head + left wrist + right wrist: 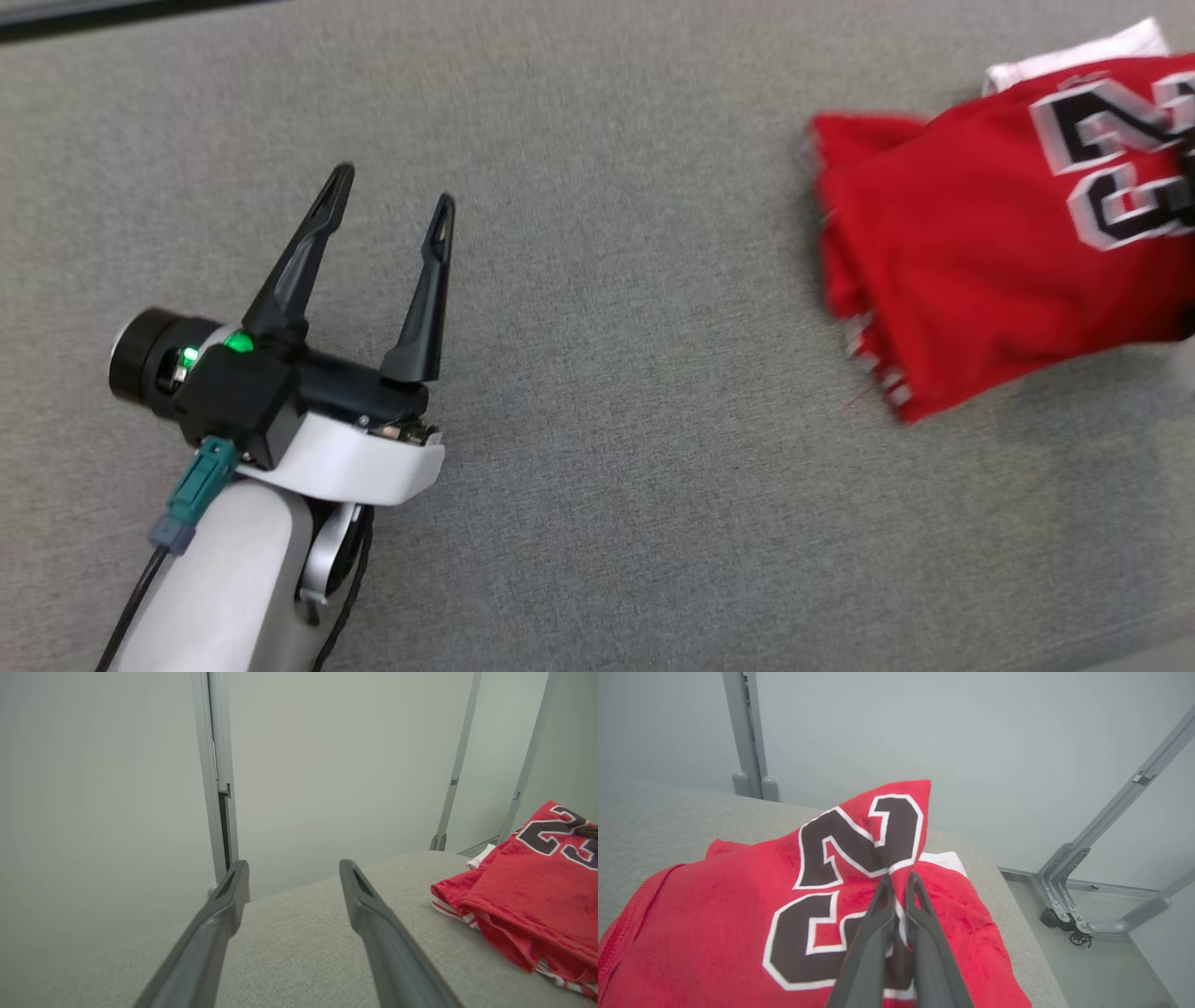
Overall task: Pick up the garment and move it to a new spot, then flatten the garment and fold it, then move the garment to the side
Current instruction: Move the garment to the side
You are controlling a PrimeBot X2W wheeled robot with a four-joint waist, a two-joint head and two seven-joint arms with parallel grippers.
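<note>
A red basketball jersey (971,261) lies bunched and folded over on itself at the upper right of the head view, on the grey fabric-covered table (607,420), its black, white-edged numerals running off the right edge of the frame. A strip of white fabric (1120,42) peeks out from under its top edge; whether it belongs to the jersey cannot be told. The left tool (394,187) sits at the lower left of that view, well apart from the jersey, its two long dark fingers spread apart with nothing between them and pointing up the frame, a green light glowing on its dark wrist block. In the left wrist view the left tool (293,865) frames bare table (303,952) between its separated fingers, with the jersey (528,891) piled at the right edge of the frame, striped trim showing along its lower folds, and a grey metal post (217,765) standing against a pale wall (93,788) behind. In the right wrist view the right tool (900,879) has its fingers pressed together, clamped on a pinch of the jersey (714,914) at the numerals, where the cloth rises into a peak toward the upper middle of the frame. The table (654,821) shows at the left, and a grey metal frame (1064,896) on a caster stands on the floor (1101,970) at the lower right.
</note>
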